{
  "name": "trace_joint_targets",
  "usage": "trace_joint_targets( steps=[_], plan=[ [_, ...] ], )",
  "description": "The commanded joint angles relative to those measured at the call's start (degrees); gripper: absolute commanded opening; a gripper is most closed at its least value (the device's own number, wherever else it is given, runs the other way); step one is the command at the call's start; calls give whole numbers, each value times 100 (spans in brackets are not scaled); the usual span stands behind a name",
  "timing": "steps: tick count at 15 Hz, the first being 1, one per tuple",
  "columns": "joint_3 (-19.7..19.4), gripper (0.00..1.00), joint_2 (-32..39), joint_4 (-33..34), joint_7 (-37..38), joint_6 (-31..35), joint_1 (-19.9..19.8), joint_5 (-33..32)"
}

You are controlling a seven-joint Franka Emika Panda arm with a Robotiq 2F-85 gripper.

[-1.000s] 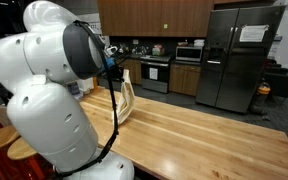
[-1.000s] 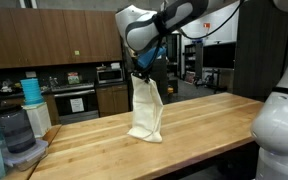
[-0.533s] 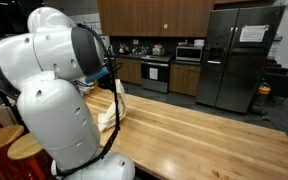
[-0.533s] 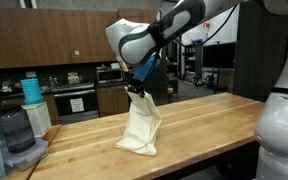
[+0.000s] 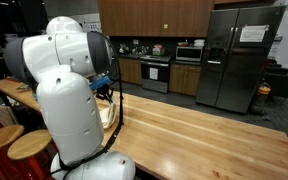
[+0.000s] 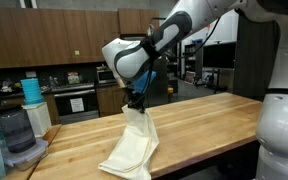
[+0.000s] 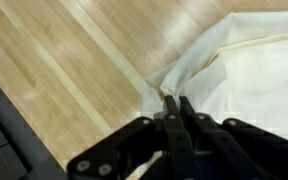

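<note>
A cream cloth (image 6: 130, 152) hangs from my gripper (image 6: 135, 104), which is shut on its top corner; the lower part spreads flat on the wooden table (image 6: 199, 125). In the wrist view the black fingers (image 7: 176, 112) pinch a fold of the cloth (image 7: 249, 75) well above the wood. In an exterior view the gripper shows just to the right of my own arm (image 5: 69, 90), and only a strip of the cloth (image 5: 109, 115) shows beside it.
A blender (image 6: 17, 132) and a teal container (image 6: 30, 90) stand at one end of the table. A dark refrigerator (image 5: 236, 58), a stove (image 5: 154, 72) and cabinets line the back wall. Wooden stools (image 5: 29, 148) stand beside the robot base.
The gripper has moved along the table and come lower with the cloth. More of the cloth now lies spread on the wood instead of hanging.
</note>
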Motion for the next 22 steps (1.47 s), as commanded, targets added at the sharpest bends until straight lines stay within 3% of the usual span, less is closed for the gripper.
trace_joint_targets(
  steps=[1, 9, 18, 19, 20, 22],
  plan=[
    [-166, 2, 222, 235, -227, -196, 49, 41],
    [-631, 2, 418, 398, -319, -188, -124, 389],
    [-1104, 2, 189, 225, 660, 240, -469, 540],
    [-1128, 32, 177, 210, 693, 264, -495, 539],
    [-1143, 33, 176, 200, 748, 292, -508, 513],
    [-1140, 45, 138, 169, 792, 392, -509, 500]
  ],
)
